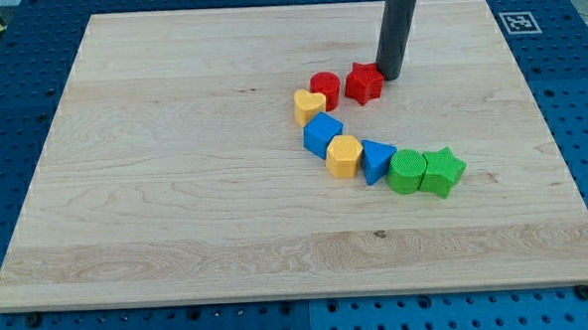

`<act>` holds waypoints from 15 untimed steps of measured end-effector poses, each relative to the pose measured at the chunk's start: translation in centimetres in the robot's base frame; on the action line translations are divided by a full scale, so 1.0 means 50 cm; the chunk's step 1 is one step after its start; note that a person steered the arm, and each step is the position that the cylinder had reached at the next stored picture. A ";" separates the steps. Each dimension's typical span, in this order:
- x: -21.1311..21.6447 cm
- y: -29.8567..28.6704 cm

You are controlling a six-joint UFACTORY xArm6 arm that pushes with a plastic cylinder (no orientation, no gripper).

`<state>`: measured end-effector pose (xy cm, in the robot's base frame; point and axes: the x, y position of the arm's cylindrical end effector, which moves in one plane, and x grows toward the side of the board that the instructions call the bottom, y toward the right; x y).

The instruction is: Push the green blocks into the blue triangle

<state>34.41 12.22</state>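
Observation:
The blue triangle [376, 160] lies right of the board's middle. A green round block [407, 171] touches its right side, and a green star [442, 171] touches the round block's right side. My tip [389, 76] rests on the board at the view's top, just right of a red star [364, 83], well above the green blocks.
A red round block [325, 89], a yellow heart [309, 107], a blue cube [323, 135] and a yellow hexagon [344, 156] form an arc running down to the blue triangle. The wooden board [176, 190] lies on a blue pegboard table.

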 end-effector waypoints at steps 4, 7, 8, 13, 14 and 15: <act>0.110 0.005; -0.018 0.222; -0.018 0.238; 0.182 0.133; 0.217 0.081; 0.243 0.053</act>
<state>46.55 14.88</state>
